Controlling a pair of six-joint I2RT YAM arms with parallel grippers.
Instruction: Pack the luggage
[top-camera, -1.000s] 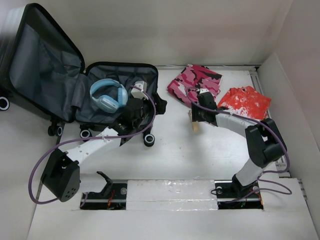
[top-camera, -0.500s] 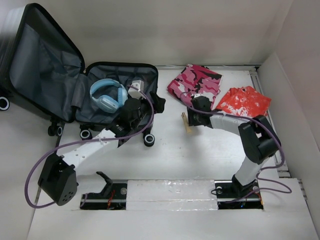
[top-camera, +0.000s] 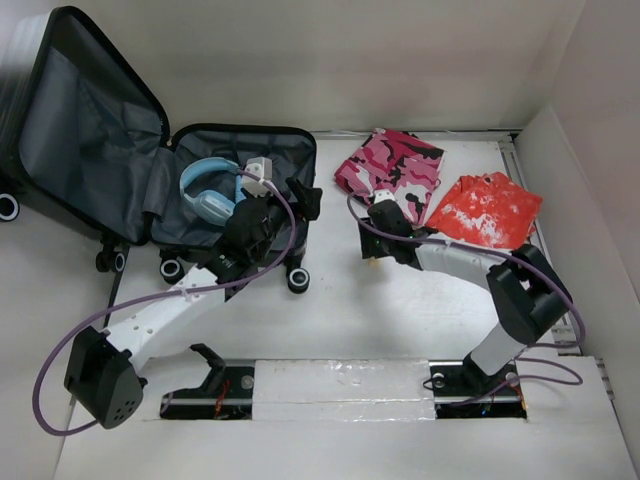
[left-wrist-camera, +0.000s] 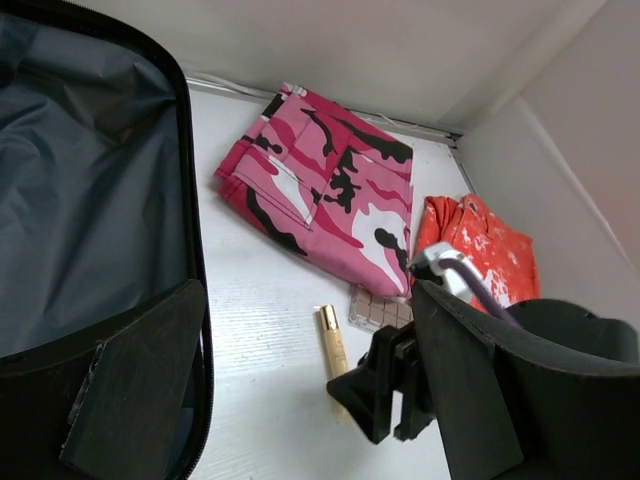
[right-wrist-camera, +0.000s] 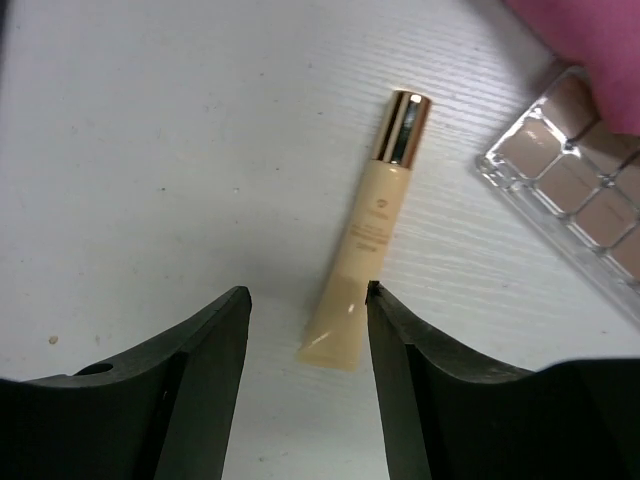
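The luggage (top-camera: 95, 130) lies open at the left with its lid raised, its grey lining (left-wrist-camera: 90, 220) showing and blue headphones (top-camera: 213, 190) inside. My left gripper (top-camera: 300, 205) hovers over the case's right rim; in the left wrist view this gripper (left-wrist-camera: 300, 400) stands open and empty. My right gripper (top-camera: 372, 250) is low over the table just right of the case. A beige cosmetic tube (right-wrist-camera: 370, 240) with a gold cap lies flat there, its tail between the open fingers of the right gripper (right-wrist-camera: 308, 300), against the right finger (right-wrist-camera: 385, 330).
A clear makeup palette (right-wrist-camera: 575, 180) lies beside the tube, partly under a folded pink camouflage garment (top-camera: 390, 168). A red printed garment (top-camera: 490, 208) lies right of it. White walls close the back and right side.
My right gripper has moved left toward the case, and the tube with it. The left arm has swung slightly left over the case.
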